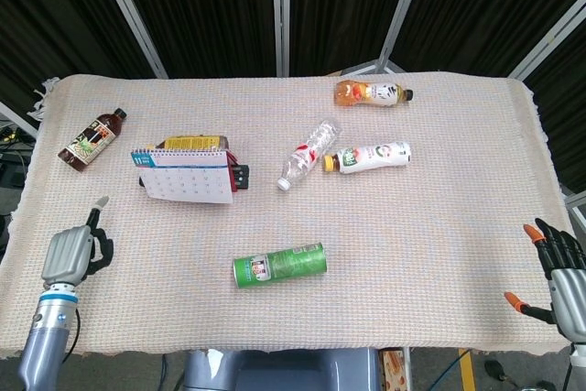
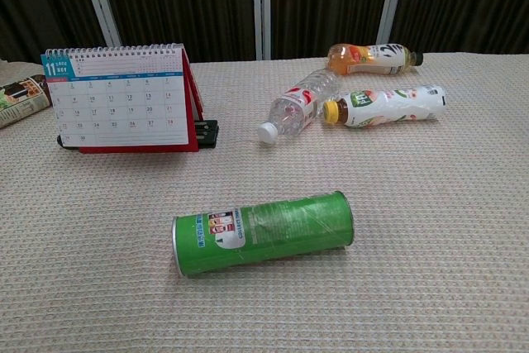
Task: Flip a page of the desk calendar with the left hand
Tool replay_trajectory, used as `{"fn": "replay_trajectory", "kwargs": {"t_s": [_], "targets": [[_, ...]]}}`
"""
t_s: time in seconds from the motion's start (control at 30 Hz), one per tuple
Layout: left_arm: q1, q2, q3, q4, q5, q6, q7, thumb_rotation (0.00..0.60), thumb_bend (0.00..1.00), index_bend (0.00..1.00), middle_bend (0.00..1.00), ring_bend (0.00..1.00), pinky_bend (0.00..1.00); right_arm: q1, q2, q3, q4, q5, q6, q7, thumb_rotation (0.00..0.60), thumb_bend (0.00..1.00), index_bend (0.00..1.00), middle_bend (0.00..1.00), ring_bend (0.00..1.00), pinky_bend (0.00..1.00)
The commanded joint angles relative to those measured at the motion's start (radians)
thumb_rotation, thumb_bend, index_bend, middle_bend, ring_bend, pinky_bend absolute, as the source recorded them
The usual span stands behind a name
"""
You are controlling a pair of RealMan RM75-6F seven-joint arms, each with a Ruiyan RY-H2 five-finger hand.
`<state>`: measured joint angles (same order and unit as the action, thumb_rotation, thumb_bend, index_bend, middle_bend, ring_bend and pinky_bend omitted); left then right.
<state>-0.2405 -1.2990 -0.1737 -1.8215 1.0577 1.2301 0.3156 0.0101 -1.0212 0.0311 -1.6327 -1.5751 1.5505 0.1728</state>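
The desk calendar (image 1: 188, 174) stands upright at the table's left middle on a red base; its white page (image 2: 120, 98) with a blue header shows month 11. My left hand (image 1: 78, 250) hovers over the table's front left edge, well short of the calendar, with one finger pointing out and the others curled in, holding nothing. My right hand (image 1: 558, 272) sits at the front right edge with fingers spread and empty. Neither hand appears in the chest view.
A green can (image 1: 279, 265) lies on its side in front of the calendar. A clear bottle (image 1: 309, 154), a white bottle (image 1: 371, 157) and an orange drink bottle (image 1: 371, 92) lie to the right. A dark bottle (image 1: 92, 137) lies far left.
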Motion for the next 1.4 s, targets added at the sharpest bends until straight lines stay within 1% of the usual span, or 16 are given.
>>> {"fn": "replay_trajectory", "kwargs": {"t_s": [0.03, 0.17, 0.3, 0.37, 0.63, 1.0, 1.1, 1.4], "targets": [[-0.081, -0.022, -0.045, -0.013, -0.146, -0.105, 0.037, 0.600, 0.63, 0.00, 0.69, 0.70, 0.60, -0.001, 0.002, 0.000, 0.000, -0.001, 0.003, 0.004, 0.600, 0.01, 0.00, 0.00, 0.00, 0.00], [-0.135, -0.051, -0.052, 0.009, -0.242, -0.147, 0.071, 0.600, 0.64, 0.00, 0.69, 0.70, 0.60, -0.001, 0.007, 0.003, -0.001, 0.002, 0.005, 0.016, 0.600, 0.01, 0.00, 0.00, 0.00, 0.00], [-0.158, -0.072, -0.048, 0.024, -0.277, -0.148, 0.093, 0.600, 0.64, 0.00, 0.69, 0.70, 0.60, -0.001, 0.009, 0.003, 0.000, 0.004, 0.004, 0.020, 0.600, 0.01, 0.00, 0.00, 0.00, 0.00], [-0.175, -0.097, -0.047, 0.044, -0.304, -0.145, 0.102, 0.600, 0.63, 0.00, 0.69, 0.70, 0.60, 0.000, 0.010, 0.004, 0.001, 0.007, 0.001, 0.025, 0.600, 0.01, 0.00, 0.00, 0.00, 0.00], [-0.211, -0.136, -0.050, 0.098, -0.365, -0.136, 0.114, 0.600, 0.64, 0.00, 0.69, 0.70, 0.60, 0.000, 0.011, 0.004, 0.001, 0.007, 0.000, 0.028, 0.600, 0.01, 0.00, 0.00, 0.00, 0.00], [-0.264, -0.174, -0.058, 0.166, -0.427, -0.154, 0.122, 0.600, 0.64, 0.00, 0.69, 0.70, 0.60, 0.003, 0.006, 0.002, 0.002, 0.011, -0.010, 0.023, 0.600, 0.01, 0.00, 0.00, 0.00, 0.00], [-0.295, -0.199, -0.067, 0.192, -0.446, -0.159, 0.141, 0.600, 0.64, 0.00, 0.69, 0.70, 0.60, 0.004, 0.004, 0.002, 0.005, 0.014, -0.014, 0.021, 0.600, 0.01, 0.00, 0.00, 0.00, 0.00], [-0.346, -0.242, -0.091, 0.254, -0.517, -0.144, 0.183, 0.600, 0.64, 0.00, 0.69, 0.70, 0.60, 0.003, 0.005, 0.004, 0.008, 0.022, -0.017, 0.025, 0.600, 0.01, 0.00, 0.00, 0.00, 0.00]]}}
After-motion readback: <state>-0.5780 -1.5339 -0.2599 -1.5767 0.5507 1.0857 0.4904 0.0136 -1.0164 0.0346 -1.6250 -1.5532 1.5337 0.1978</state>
